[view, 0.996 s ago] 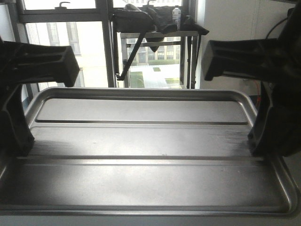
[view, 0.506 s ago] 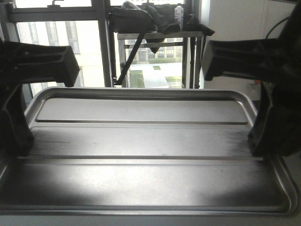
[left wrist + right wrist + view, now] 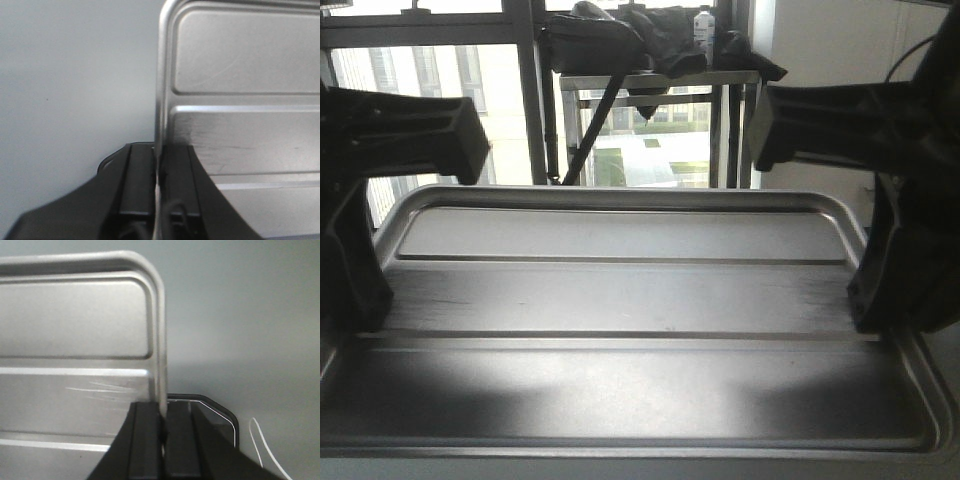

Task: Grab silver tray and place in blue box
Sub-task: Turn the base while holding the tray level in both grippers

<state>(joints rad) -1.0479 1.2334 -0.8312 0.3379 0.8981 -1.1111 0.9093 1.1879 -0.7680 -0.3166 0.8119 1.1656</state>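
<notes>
L gripper (image 3: 159, 172) is pinched tight on the left rim of the silver tray (image 3: 620, 290). R gripper (image 3: 162, 417) is pinched tight on the right rim. Tray sits btwn both grippers, open side up, w/ two long ridges (image 3: 620, 335) running from one gripper to the other.

Nothing carries the tray (image 3: 620, 300) but me: my left gripper (image 3: 159, 172) is clamped on its left rim and my right gripper (image 3: 162, 412) on its right rim, one finger inside and one outside. Beyond its edges lies a plain grey surface (image 3: 75, 75), a thin white cable (image 3: 265, 445) showing against it. By the window stands a metal table (image 3: 660, 78) bearing dark bags (image 3: 600, 40) and a bottle (image 3: 704, 25).
</notes>
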